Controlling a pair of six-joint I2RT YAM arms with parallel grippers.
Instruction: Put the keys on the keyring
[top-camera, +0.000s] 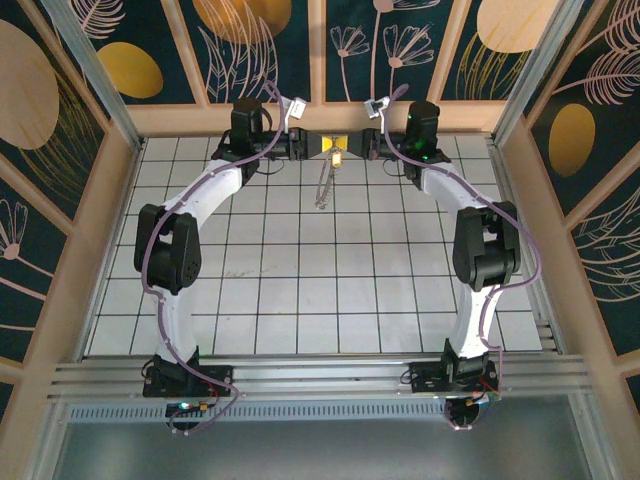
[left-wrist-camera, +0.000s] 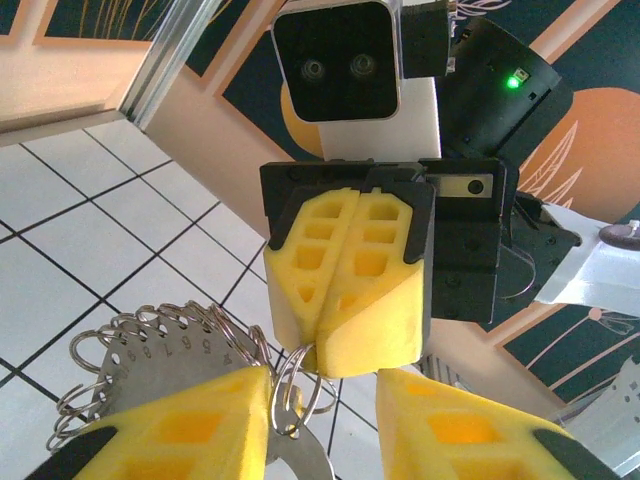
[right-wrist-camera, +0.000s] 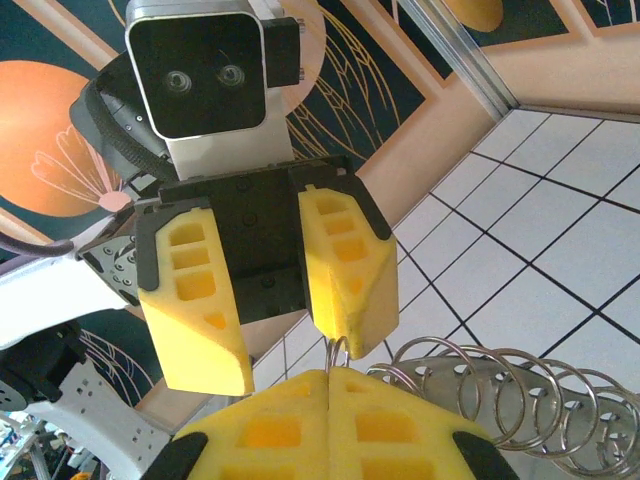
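The keyring (top-camera: 322, 185) hangs above the far centre of the counter (top-camera: 300, 290), its long axis running downward. Its top wire ring (left-wrist-camera: 296, 388) is pinched in the closed right hand (left-wrist-camera: 322, 362). Your left hand (right-wrist-camera: 285, 350) faces it directly, jaws apart, one fingertip just beside that ring.

A white tabletop (top-camera: 300, 300) of square tiles with dark grid lines is stretching from near to far. Pale wooden framing (top-camera: 190, 118) is enclosing it on the left, right and far sides. Dark blue panels (top-camera: 250, 30) painted with golden discs and thin leaf and flower outlines are filling the frames. Aluminium posts are slanting up at the far left (top-camera: 95, 70) and far right (top-camera: 545, 70) corners. Aluminium rails (top-camera: 320, 375) are running along the near edge, and a grey surface (top-camera: 320, 450) is lying nearer.
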